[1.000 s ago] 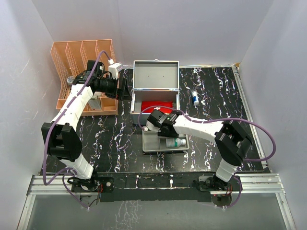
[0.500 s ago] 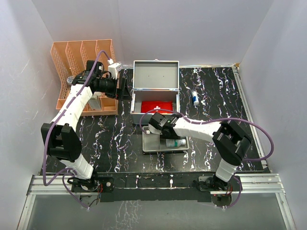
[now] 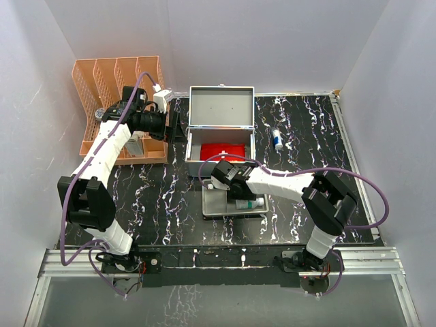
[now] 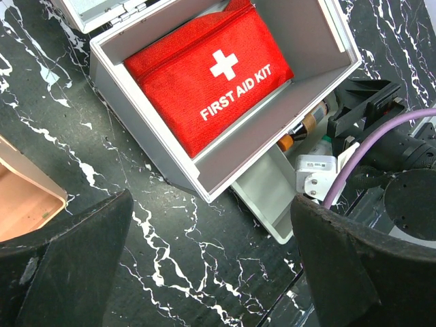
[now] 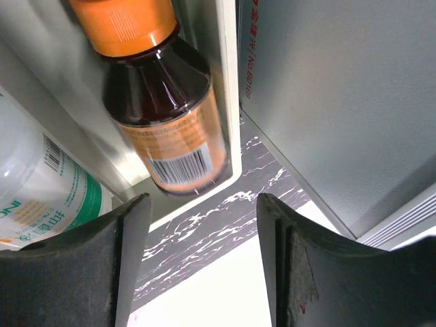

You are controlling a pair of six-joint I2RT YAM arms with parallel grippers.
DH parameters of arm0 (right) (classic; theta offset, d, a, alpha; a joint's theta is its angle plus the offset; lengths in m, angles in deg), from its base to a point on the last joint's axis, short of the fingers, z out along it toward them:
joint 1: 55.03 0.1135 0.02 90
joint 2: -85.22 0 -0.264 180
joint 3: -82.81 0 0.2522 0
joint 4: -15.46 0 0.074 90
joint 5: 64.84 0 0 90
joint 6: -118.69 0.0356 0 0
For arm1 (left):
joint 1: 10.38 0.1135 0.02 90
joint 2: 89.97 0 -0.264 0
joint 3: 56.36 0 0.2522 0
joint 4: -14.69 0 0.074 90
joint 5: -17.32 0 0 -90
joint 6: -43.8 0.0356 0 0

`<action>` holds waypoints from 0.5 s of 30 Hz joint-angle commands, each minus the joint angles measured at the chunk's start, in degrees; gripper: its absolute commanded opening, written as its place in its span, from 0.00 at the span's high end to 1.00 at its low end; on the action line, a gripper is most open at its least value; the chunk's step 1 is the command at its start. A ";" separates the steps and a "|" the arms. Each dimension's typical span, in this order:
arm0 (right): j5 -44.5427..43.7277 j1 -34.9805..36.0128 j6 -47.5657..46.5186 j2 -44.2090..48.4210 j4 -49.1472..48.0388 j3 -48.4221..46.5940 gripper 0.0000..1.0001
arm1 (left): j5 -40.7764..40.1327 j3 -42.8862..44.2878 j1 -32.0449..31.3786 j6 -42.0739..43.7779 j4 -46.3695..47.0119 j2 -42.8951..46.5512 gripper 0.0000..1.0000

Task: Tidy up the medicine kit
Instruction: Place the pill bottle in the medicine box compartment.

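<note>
The medicine kit stands open at the middle of the table, lid up, with a red first-aid pouch inside. It also shows in the left wrist view, with the pouch. My right gripper is open and empty, low over the grey tray, close to the kit's front wall. A brown bottle with an orange cap lies in the tray just beyond its fingertips. My left gripper hovers open and empty left of the kit, over bare table.
A white bottle with a green label lies in the tray, beside the brown one. A small white bottle with a blue label lies right of the kit. An orange file rack stands at the back left.
My right gripper has shifted a little nearer and lower over the tray. The left arm has not moved.
</note>
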 commanded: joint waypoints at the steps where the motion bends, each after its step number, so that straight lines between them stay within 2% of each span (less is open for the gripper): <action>1: -1.37 0.37 0.50 0.98 -1.60 -1.72 0.39 | 2.06 -0.75 0.36 0.37 -1.19 3.97 0.01; 6: -1.64 0.42 3.21 1.10 -0.16 -4.99 0.40 | 2.18 -1.10 0.34 0.37 -1.24 4.28 0.01; 15: -7.30 0.63 9.35 7.99 1.52 -23.81 0.39 | 1.08 -0.41 0.43 1.59 -3.14 4.20 0.01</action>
